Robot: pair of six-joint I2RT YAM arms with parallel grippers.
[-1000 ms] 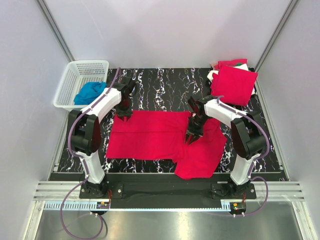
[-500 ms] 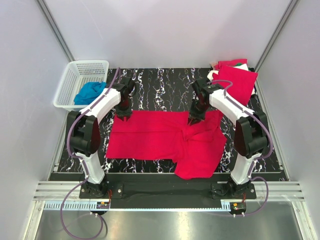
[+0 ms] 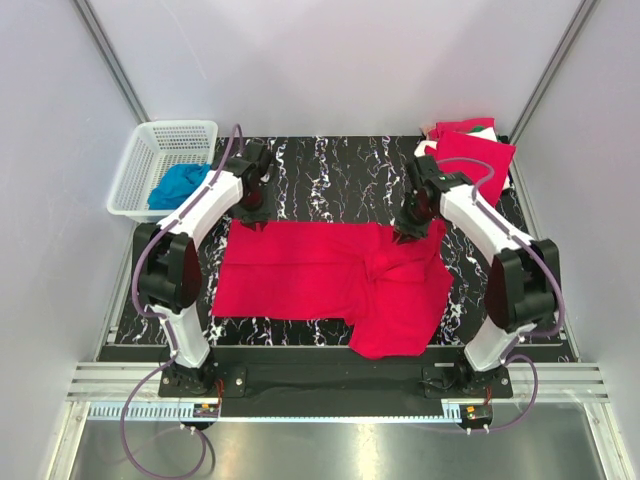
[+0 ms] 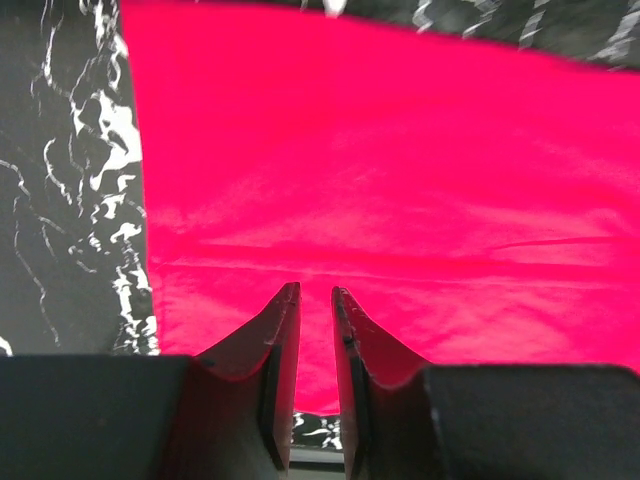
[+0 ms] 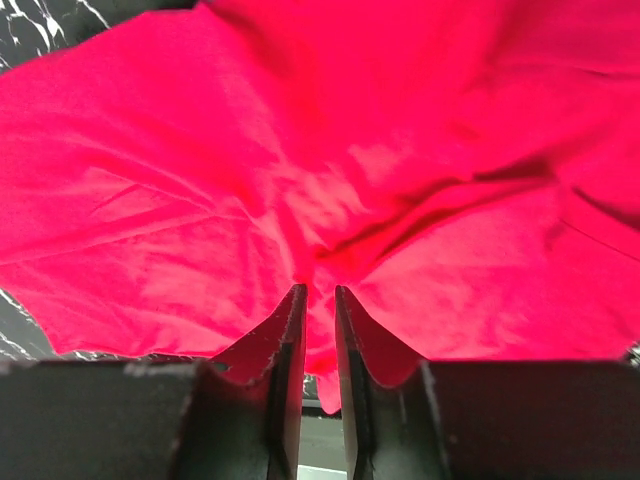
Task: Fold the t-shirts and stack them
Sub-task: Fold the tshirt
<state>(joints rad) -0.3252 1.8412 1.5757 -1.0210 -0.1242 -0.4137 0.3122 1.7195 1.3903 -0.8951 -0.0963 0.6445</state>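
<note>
A bright red t-shirt [image 3: 300,275] lies spread on the black marbled table [image 3: 330,175], with its right part bunched and hanging toward the near edge. My left gripper [image 3: 250,222] sits at the shirt's far left corner, jaws slightly open above the fabric. At the far right corner my right gripper [image 3: 406,236] hovers empty above the same t-shirt [image 5: 320,290], and creases fan out beneath it. More folded red t-shirts [image 3: 468,168], one showing white and green, are stacked at the back right.
A white plastic basket [image 3: 150,150] holding a blue cloth [image 3: 181,185] stands off the table's back left corner. Grey walls close in on both sides. The arm bases stand at the near edge.
My right gripper has travelled from the shirt's middle to its far right corner, leaving the fabric where it lay and closing a little. The left gripper has shifted slightly farther back.
</note>
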